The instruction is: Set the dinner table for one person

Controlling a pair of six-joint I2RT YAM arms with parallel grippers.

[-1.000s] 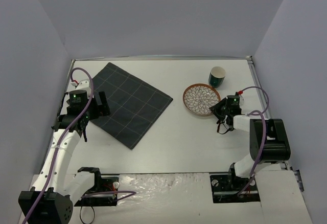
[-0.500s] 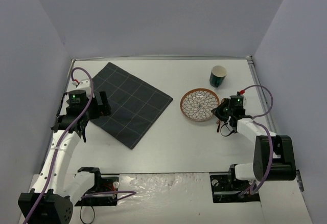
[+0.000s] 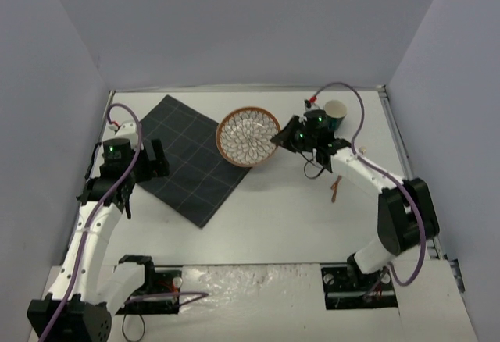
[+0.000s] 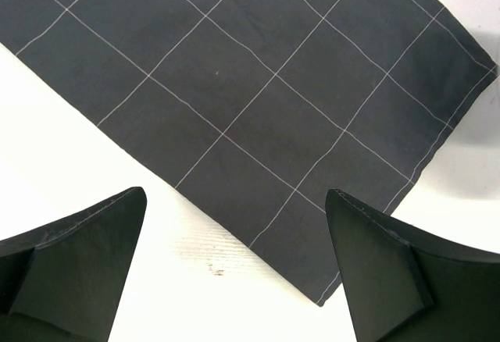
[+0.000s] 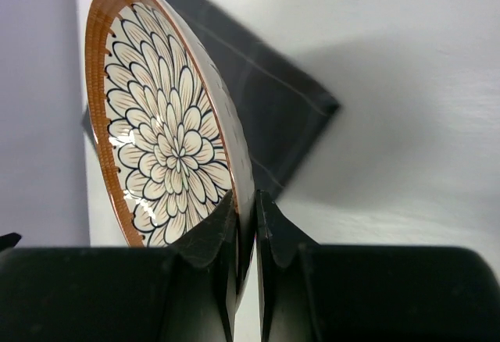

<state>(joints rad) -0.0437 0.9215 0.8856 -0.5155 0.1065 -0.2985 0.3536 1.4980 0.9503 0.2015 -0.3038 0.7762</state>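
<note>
Brown-rimmed floral plate (image 3: 246, 135) airborne, rim pinched by right gripper (image 3: 281, 137), over mat (image 3: 187, 162) corner on white worktop (image 3: 289, 217). Left gripper (image 4: 234, 268) wide apart, idle above mat. Step: placing plate. Next: centre, level, lower, release.

two slim white-shelled arms, the left arm (image 3: 91, 231) and the right arm (image 3: 361, 172), have bulky black joint housings (image 3: 402, 215) and black wrist units, each with a small green light (image 3: 112, 151). a thin purple cable (image 3: 119, 107) loops along each arm. matte black wedge-shaped fingers (image 4: 74, 268) end each wrist. dark base plates (image 3: 344, 291).
</note>
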